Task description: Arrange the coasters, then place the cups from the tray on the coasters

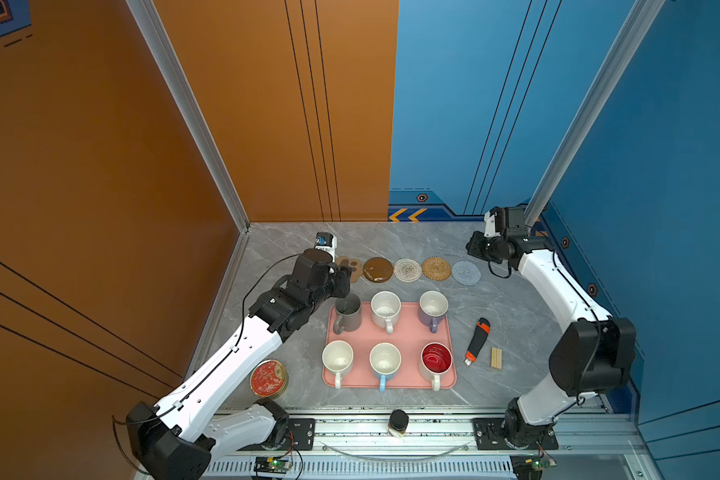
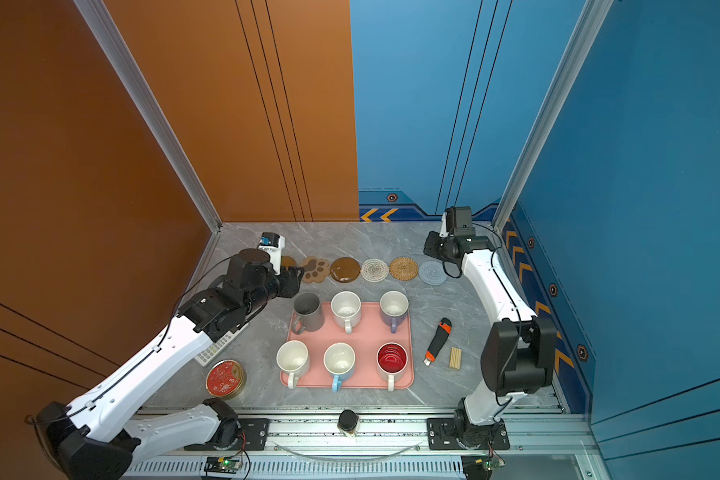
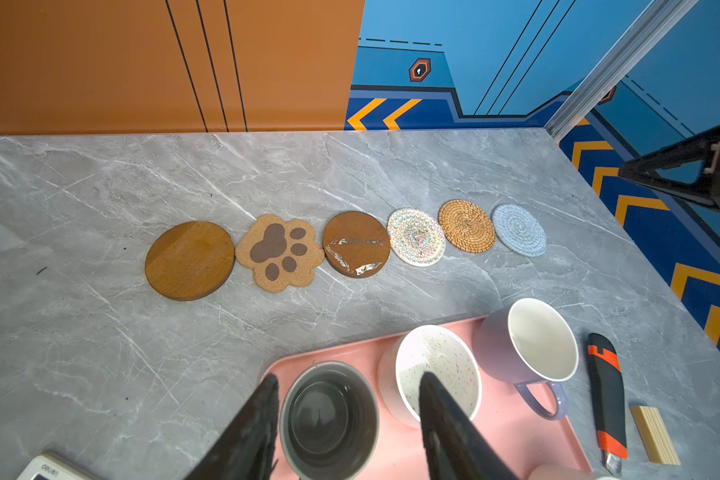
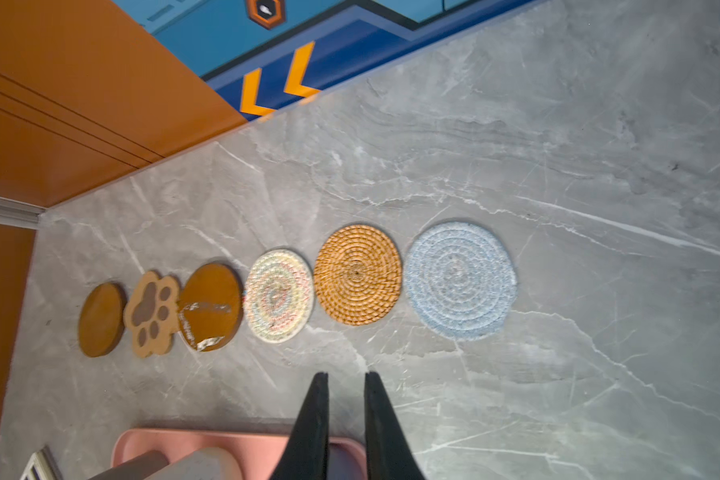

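Six coasters lie in a row at the back: brown disc [image 3: 190, 260], paw [image 3: 279, 252], brown disc [image 3: 356, 244], white woven [image 3: 415, 237], rattan [image 3: 467, 225], grey-blue [image 3: 518, 229]. The pink tray [image 1: 408, 332] holds six cups: grey [image 1: 347, 311], speckled [image 1: 385, 309], lavender [image 1: 433, 308], white [image 1: 337, 359], light blue [image 1: 385, 361], red-inside [image 1: 436, 359]. My left gripper [image 3: 350, 376] hovers part open well above and behind the grey cup, its jaws narrower than the rim. My right gripper [image 4: 346, 374] hangs beyond the grey-blue coaster, jaws a narrow gap apart with nothing between.
A red-topped tin [image 1: 268, 379] stands front left, and a calculator [image 2: 219, 347] lies under the left arm. Right of the tray lie a black-and-orange utility knife [image 1: 476, 340] and a small wooden block [image 1: 496, 358]. A dark jar [image 1: 398, 422] sits on the front rail.
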You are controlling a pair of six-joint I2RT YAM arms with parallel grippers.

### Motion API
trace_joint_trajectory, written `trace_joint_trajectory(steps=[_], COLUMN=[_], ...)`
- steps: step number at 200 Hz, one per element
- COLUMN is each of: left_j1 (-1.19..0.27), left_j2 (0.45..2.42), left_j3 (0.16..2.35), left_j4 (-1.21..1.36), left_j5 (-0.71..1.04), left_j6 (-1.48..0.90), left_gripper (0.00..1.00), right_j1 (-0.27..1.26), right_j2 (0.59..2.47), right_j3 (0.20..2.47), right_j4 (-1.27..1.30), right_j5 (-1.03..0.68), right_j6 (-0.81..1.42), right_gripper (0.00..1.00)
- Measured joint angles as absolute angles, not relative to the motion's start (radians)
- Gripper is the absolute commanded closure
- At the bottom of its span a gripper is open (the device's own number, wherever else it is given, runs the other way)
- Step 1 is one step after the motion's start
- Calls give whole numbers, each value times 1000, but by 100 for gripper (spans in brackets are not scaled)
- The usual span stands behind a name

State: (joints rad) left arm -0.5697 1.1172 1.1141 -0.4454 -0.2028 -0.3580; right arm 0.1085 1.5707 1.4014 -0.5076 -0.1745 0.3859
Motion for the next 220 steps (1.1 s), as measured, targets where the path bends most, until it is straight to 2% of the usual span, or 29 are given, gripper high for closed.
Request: trace_joint_trajectory(steps=[39,72,96,108,158,193,220], left_j1=[-570,-574,-580,-584,-594,-597,-597], left_j2=[1079,1071,1062,1057,1028,1002,998], left_j3=[1085,1071,1062,1058,1048,1019,1004], left_j4=[-446,-447,-447,-449,-453,-453,-459], left_j5=[-202,-202,-202,-202,-202,-203,-203], left_j6=[-371,-388,-395,-400,-417,-420,-421], left_gripper=[45,45,45,45,45,46,46], right_j1=[282,388,395,413,558,525,494], right_j2=[1283,1130,1076,1057,1046,972,950], right_j3=[1202,1156,1143,1130,1123,1010,1005], right_j4=[-326,-258,-237,-227,-222,-134,-134], right_j5=[-68,40,65,89,346,301,276], right_j6=[344,315,327,342,472,569,649], right_gripper=[100,100,98,100,100,100,100])
